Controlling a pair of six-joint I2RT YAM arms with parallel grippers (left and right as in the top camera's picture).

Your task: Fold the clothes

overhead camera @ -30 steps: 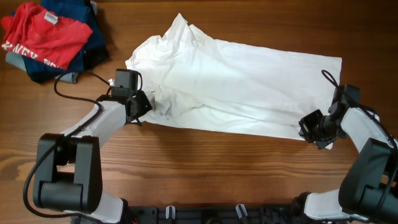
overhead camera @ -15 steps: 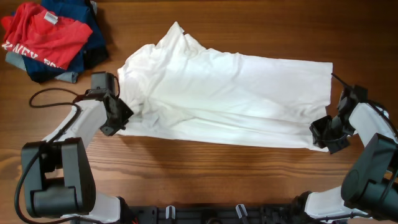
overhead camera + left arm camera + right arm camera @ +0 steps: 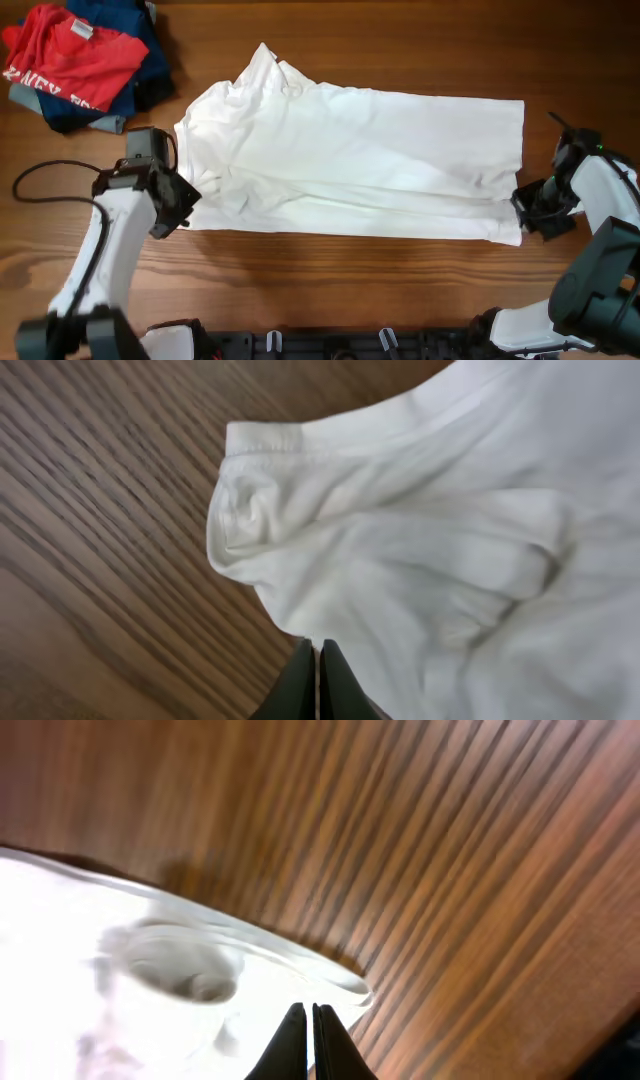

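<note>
The white shirt point(image 3: 350, 150) lies spread across the middle of the table, wrinkled, with its collar at the back left. My left gripper point(image 3: 186, 207) is at the shirt's front left corner, jaws shut and empty just above the fabric edge. In the left wrist view the black fingertips point(image 3: 317, 646) meet at the rumpled white cloth point(image 3: 450, 530). My right gripper point(image 3: 520, 204) is shut and empty just above the shirt's front right corner. In the right wrist view its shut tips point(image 3: 308, 1008) sit at the hem of the white fabric point(image 3: 150, 990) over bare wood.
A red printed T-shirt point(image 3: 65, 55) lies on navy blue garments point(image 3: 145, 45) at the back left corner. A black cable point(image 3: 45, 175) loops on the table beside the left arm. Bare wooden tabletop point(image 3: 350, 280) runs along the front.
My left gripper has moved left and my right gripper right, each now empty by a front corner. The shirt has shifted left and lies flatter, its front edge straighter.
</note>
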